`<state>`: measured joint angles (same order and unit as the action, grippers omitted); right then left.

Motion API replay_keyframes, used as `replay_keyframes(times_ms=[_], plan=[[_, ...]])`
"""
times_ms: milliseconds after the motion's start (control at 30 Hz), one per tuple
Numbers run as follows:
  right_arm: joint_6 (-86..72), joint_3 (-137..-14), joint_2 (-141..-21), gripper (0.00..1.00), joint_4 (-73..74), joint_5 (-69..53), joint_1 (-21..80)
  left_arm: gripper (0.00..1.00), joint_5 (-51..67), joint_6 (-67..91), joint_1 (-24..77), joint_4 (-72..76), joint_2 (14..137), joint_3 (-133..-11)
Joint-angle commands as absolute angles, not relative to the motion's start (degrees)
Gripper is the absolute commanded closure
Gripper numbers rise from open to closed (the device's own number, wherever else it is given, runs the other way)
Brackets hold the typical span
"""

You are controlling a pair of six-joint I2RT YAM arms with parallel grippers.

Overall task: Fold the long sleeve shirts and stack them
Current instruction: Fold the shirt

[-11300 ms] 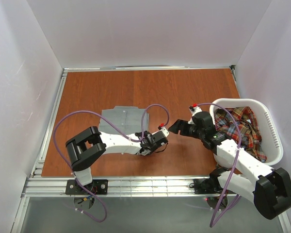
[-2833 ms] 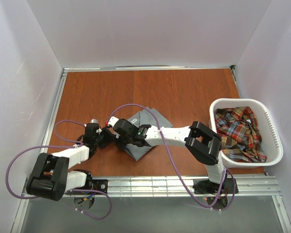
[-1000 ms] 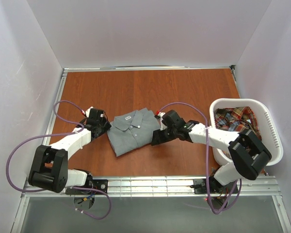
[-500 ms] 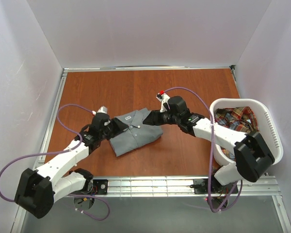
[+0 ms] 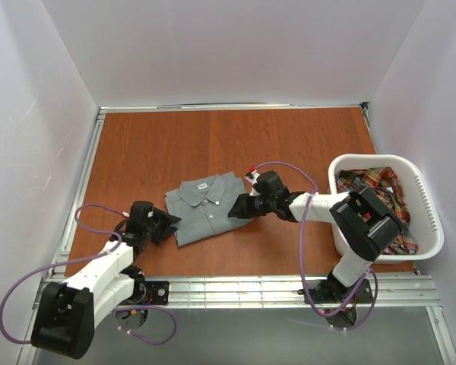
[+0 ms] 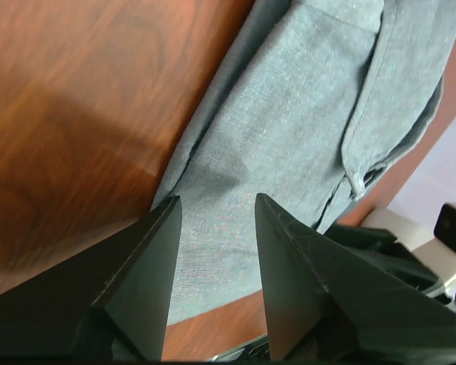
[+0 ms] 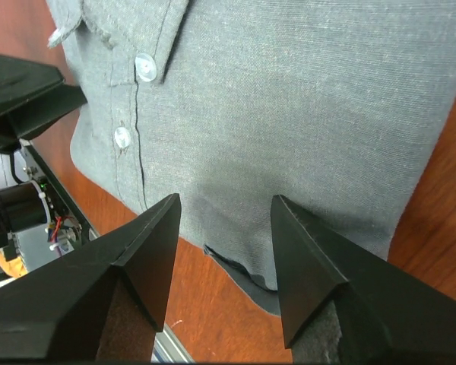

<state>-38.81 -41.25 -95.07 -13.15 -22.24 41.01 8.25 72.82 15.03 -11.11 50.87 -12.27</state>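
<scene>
1. Left gripper (image 6: 213,209): fingers spread, pinching nothing, poised at the near-left edge of the grey shirt (image 5: 207,205).
2. Right gripper (image 7: 224,205): fingers apart too, empty, over that shirt's right edge.
3. The grey shirt lies folded mid-table, collar far.
4. The plaid shirt (image 5: 376,199) sits crumpled in the basket (image 5: 433,228) on the right, so one fold and the stacking look left.
</scene>
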Motion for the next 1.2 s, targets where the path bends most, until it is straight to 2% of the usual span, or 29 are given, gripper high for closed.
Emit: replay_keyframes(times_ms=[0,200,300,400,433,533,600,800,1000,1167], plan=[[-41.2,-39.5,-94.7,0.55,-15.1,-22.4,42.0,0.62,5.7,69.2,12.1,-14.5,55.9,-14.4],[-43.6,-42.0,-91.8,0.55,-15.4,-20.5,48.9,0.61,6.9,57.7,7.6,-9.5,72.6,-26.7],[-44.1,-42.8,-87.9,0.55,-15.3,-17.2,49.9,0.57,6.3,50.5,7.0,-10.7,77.7,-34.3],[-41.6,-43.2,-83.2,0.54,-15.3,-14.6,47.6,0.46,8.7,46.6,7.2,-12.0,73.8,-37.7],[-41.1,-43.2,-81.8,0.54,-15.4,-15.2,45.5,0.38,8.9,45.5,7.4,-12.7,72.1,-37.7],[-39.3,-44.1,-81.6,0.54,-17.0,-19.2,41.3,0.25,8.9,44.7,9.8,-15.6,64.5,-37.4],[-38.9,-44.9,-82.5,0.54,-19.0,-21.1,39.9,0.25,10.2,45.5,12.7,-16.1,60.6,-35.9],[-40.4,-43.8,-90.5,0.55,-29.8,-25.0,39.3,0.36,7.2,51.9,15.4,-14.2,61.3,-27.9],[-42.4,-39.5,-99.7,0.58,-37.5,-26.0,35.7,0.41,9.7,57.0,9.3,-7.3,68.6,-20.4],[-40.0,-38.0,-101.7,0.58,-38.5,-26.0,33.1,0.42,9.0,55.6,7.7,-6.0,69.0,-20.6]])
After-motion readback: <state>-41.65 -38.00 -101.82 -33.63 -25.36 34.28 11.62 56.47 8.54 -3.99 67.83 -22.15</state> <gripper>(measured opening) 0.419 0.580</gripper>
